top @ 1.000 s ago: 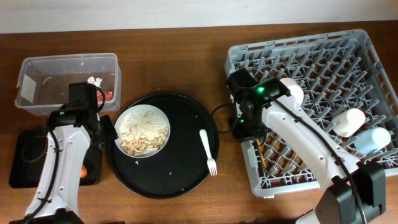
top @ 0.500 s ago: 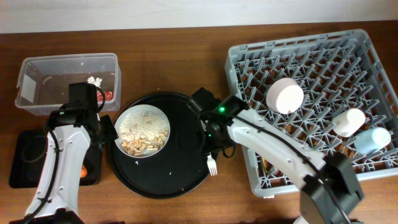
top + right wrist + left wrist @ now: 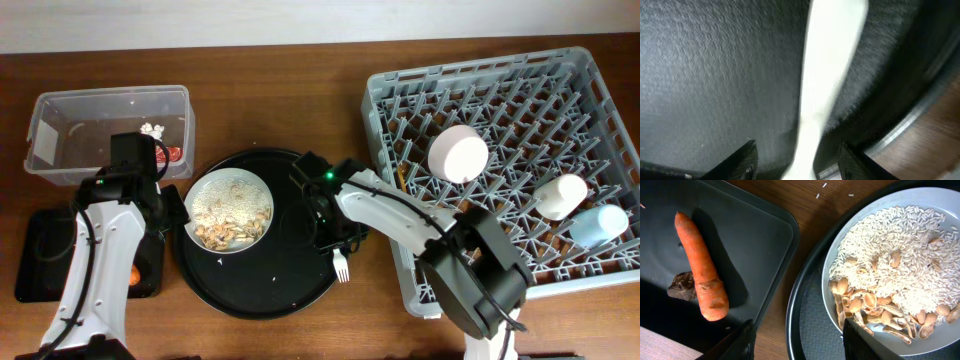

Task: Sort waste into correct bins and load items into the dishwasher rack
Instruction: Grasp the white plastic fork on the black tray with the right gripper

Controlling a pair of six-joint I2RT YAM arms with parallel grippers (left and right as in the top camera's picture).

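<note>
Fork [image 3: 826, 85]: white plastic. The handle is blurred in the wrist view and runs lengthwise through the gap of the right jaws. Those jaws stand wide astride it, with space on both sides, and are not clamped. It lies on the round tray [image 3: 705, 75], whose rim and the bare desk [image 3: 935, 150] are just outside the right-hand finger. From overhead only the tines [image 3: 341, 267] show past the right arm [image 3: 400, 215], which hides the handle. The rack [image 3: 371, 110] is beyond the arm, well clear of the jaws.

Left jaws: wide, nothing between them. They hang over the strip between the black tray [image 3: 765, 235] and the plate [image 3: 827, 272]. The plate, ahead and right of them, holds rice and pale shells. A carrot [image 3: 700, 270] lies ahead and left in the black tray.
</note>
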